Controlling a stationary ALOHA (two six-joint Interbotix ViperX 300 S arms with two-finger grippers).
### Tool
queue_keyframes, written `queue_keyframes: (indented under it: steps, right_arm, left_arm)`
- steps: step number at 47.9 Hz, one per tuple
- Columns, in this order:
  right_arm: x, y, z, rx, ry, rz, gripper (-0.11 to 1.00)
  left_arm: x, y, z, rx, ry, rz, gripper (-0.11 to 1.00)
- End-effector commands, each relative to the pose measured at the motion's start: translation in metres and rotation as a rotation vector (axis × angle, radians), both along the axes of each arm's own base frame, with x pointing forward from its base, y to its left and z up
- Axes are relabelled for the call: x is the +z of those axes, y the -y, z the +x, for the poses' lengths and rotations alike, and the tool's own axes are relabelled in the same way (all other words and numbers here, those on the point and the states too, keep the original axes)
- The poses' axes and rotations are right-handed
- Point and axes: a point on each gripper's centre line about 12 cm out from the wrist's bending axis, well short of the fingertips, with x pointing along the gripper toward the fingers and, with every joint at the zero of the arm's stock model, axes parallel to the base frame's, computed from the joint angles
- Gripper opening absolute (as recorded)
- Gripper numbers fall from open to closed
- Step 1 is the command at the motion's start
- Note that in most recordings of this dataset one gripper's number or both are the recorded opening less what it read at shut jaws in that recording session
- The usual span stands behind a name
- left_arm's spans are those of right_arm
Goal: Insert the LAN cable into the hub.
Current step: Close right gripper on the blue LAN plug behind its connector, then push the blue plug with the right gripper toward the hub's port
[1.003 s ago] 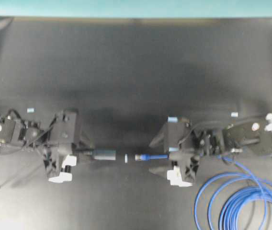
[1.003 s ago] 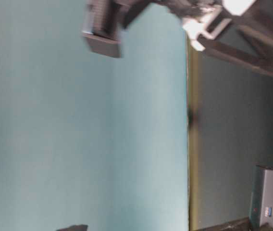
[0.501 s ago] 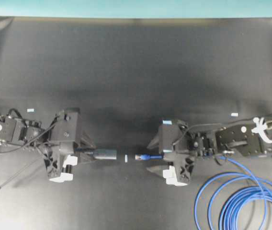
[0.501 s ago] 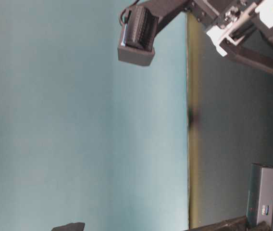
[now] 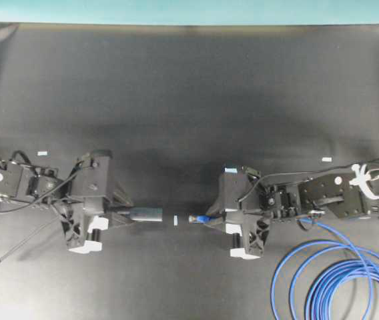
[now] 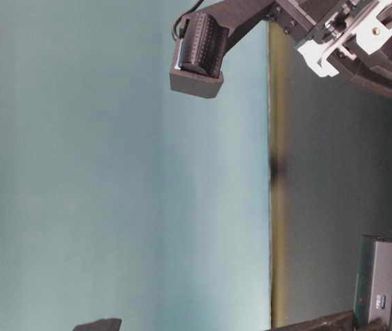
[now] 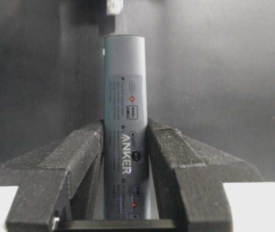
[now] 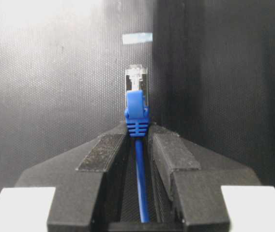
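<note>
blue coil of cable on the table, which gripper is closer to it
Right. The right gripper sits just up and left of the coil, shut on the cable's plug end. The left gripper is far across, holding the hub.

Black tabletop [image 5: 189,93]; teal wall [image 6: 79,172]

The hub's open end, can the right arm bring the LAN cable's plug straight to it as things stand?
Probably yes. The right tool grips the LAN cable with its plug pointing at the hub, held by the left tool; only bare table shows between them.
</note>
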Motion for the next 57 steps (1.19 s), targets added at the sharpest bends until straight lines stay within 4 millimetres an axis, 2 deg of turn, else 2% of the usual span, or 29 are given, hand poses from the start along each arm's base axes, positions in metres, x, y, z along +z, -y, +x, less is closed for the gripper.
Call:
queue_keyframes:
  steps: [1, 7, 16, 46, 57]
  right_arm:
    - [0.025, 0.001, 0.006, -0.017, 0.052, 0.024, 0.11]
    - [0.04, 0.002, 0.009, -0.022, 0.058, 0.03, 0.11]
    - [0.047, 0.0, 0.018, -0.023, 0.053, 0.032, 0.11]
    - [0.053, 0.004, 0.038, -0.032, 0.048, 0.026, 0.11]
    - [0.052, 0.004, 0.038, -0.027, 0.016, 0.018, 0.11]
  left_arm:
    - [0.013, 0.001, 0.008, -0.006, 0.033, 0.004, 0.28]
    - [0.016, -0.001, 0.011, -0.001, 0.041, 0.008, 0.28]
    - [0.018, -0.005, 0.015, 0.005, 0.047, 0.018, 0.28]
    - [0.015, -0.006, 0.021, 0.008, 0.024, 0.025, 0.28]
    - [0.015, -0.006, 0.022, 0.009, 0.024, 0.026, 0.28]
